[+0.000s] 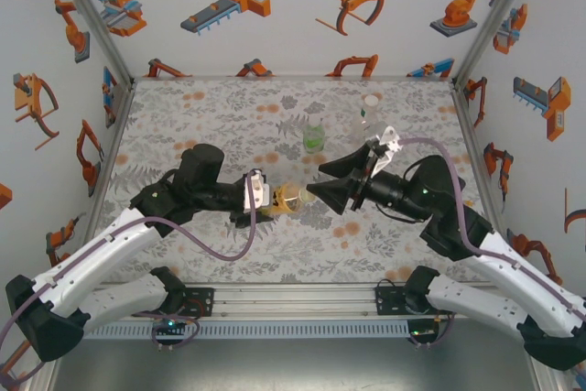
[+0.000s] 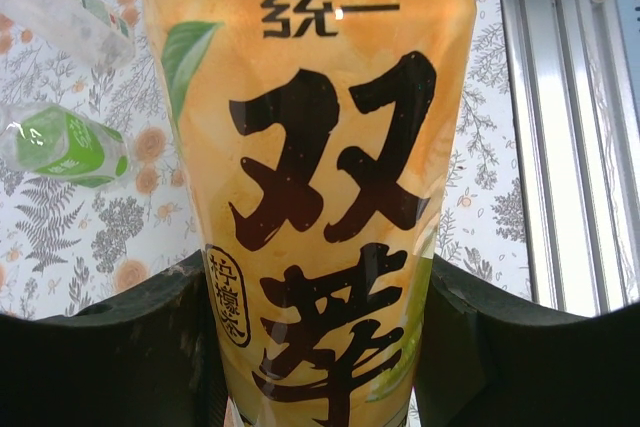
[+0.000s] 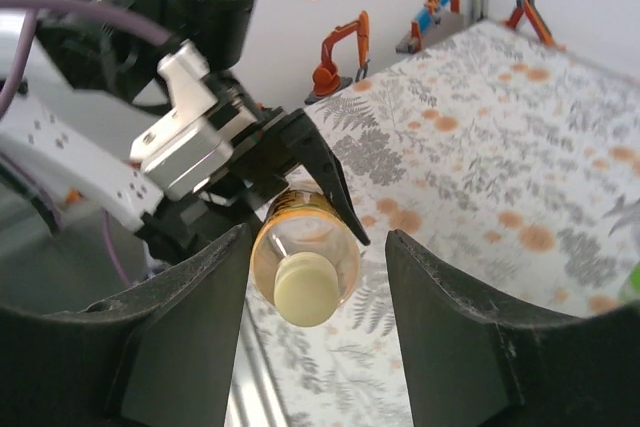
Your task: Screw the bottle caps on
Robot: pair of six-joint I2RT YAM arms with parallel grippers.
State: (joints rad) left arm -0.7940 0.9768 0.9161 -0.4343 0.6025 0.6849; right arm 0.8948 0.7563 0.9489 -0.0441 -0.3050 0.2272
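Top external view is showing the worktop (image 1: 183,254) with both arms meeting at its centre. At 9 o'clock the left end effector (image 1: 267,195) is clamping the amber bottle (image 1: 287,197) on its side. At 3 o'clock the right end effector (image 1: 314,180) is standing parted short of the yellowish cap (image 3: 305,289), gripping nothing. That cap is sitting on the neck, and its tightness looks undecided. The green bottle (image 1: 314,137) and the clear bottle (image 1: 370,109) are standing at 12 and 1 o'clock, their tops too small to judge.
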